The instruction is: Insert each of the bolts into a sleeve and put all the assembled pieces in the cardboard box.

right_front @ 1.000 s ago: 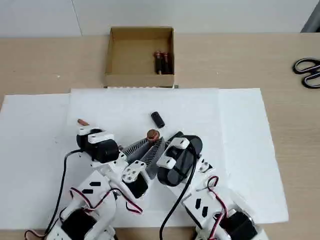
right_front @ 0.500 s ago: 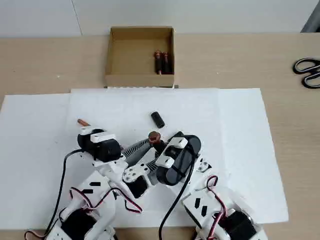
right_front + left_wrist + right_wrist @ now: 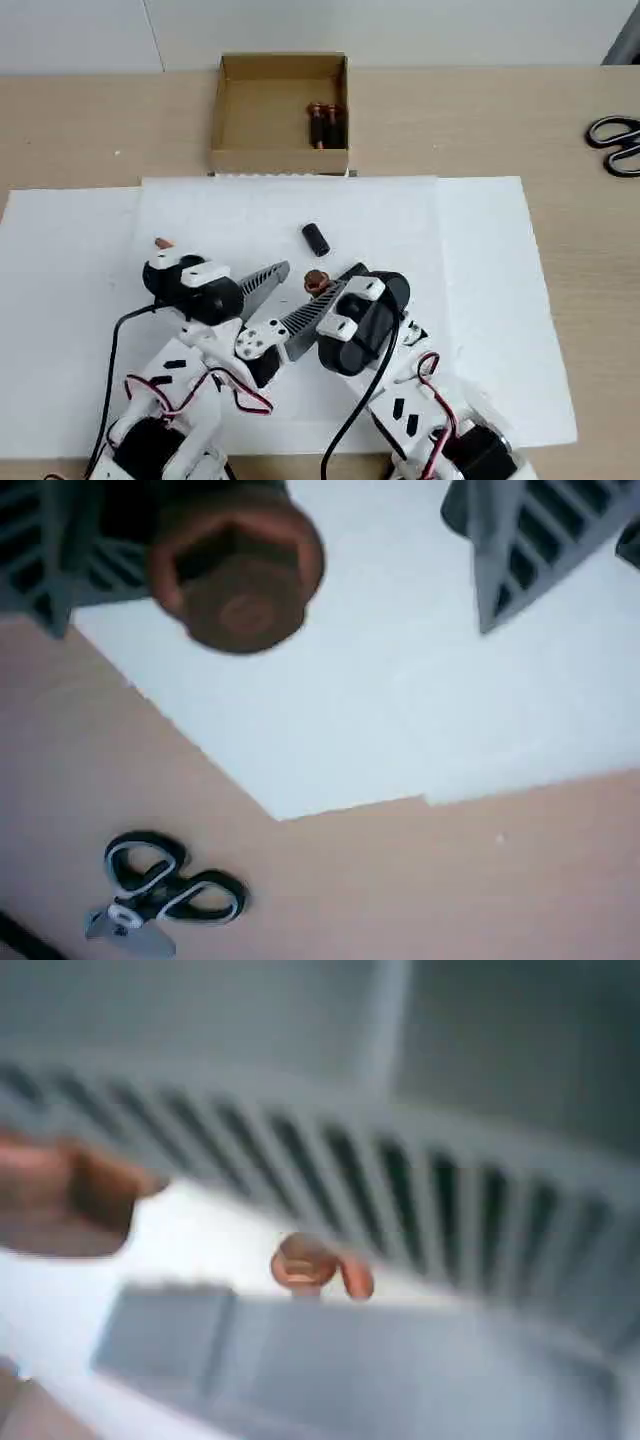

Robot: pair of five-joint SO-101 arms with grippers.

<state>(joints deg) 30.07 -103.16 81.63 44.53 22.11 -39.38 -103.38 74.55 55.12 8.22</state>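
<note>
A copper bolt (image 3: 316, 282) hangs above the white sheet between the two arms; the left wrist view shows its hexagonal head (image 3: 240, 580) close up. My left gripper (image 3: 306, 281) is open, its grey ribbed fingers (image 3: 530, 550) spread to either side of the bolt. My right gripper (image 3: 338, 280) is shut on the bolt from the right. A loose black sleeve (image 3: 316, 239) lies just beyond them. Another bolt (image 3: 163, 243) lies on the sheet to the left, also seen as a small bolt (image 3: 310, 1265) in the right wrist view. The cardboard box (image 3: 280, 160) at the back holds assembled pieces (image 3: 325, 122).
A white sheet (image 3: 480, 280) covers the near table. Black scissors (image 3: 615, 145) lie on bare wood at the far right, the same scissors (image 3: 165, 890) appearing in the left wrist view. Cables trail from both arm bases near the front edge.
My left gripper was shut on the bolt and has opened, its fingers spreading apart. The bolt has shifted slightly right and nearer, staying with the right gripper.
</note>
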